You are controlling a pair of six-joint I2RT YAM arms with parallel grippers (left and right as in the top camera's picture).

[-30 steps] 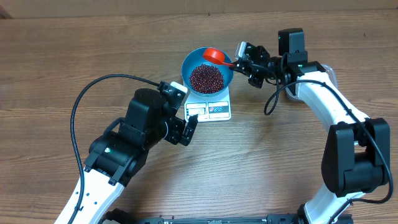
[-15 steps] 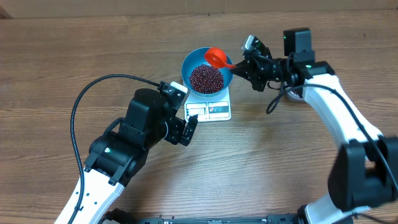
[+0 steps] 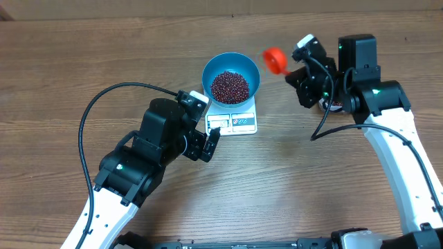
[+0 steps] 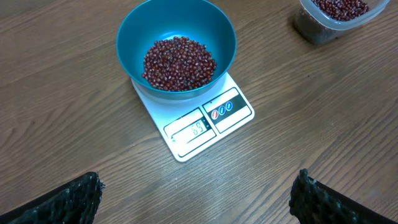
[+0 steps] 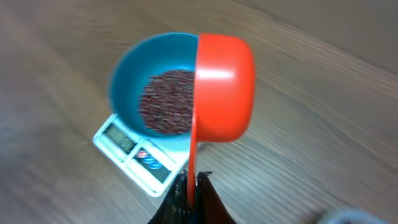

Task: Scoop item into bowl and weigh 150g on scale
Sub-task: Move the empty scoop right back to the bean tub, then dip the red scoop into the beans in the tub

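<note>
Bright, even light from above; soft shadows on the bench point(image 3: 69, 55). Left wrist view sharp; right wrist view blurs the blue bowl point(image 5: 127, 93) at 10 o'clock, white glare on the red scoop point(image 5: 227, 106).

Bench point(image 3: 69, 55): brown wood-grain top, long grain lines running across it, surface matt and unmarked where visible. A plain tan band lies along its far edge in the overhead view; what that band is cannot be determined.

Scoop point(image 3: 275, 60): orange-red plastic, round cup on a thin handle of the same colour. It is in the air, clear of the bench, and blurred in the overhead view. In the right wrist view the scoop point(image 5: 224, 87) is turned on its side, rim facing left; its inside is not visible.

Tub point(image 4: 323, 32): clear plastic with rounded corners, standing on the bench and cut off by the frame's upper right edge.
</note>
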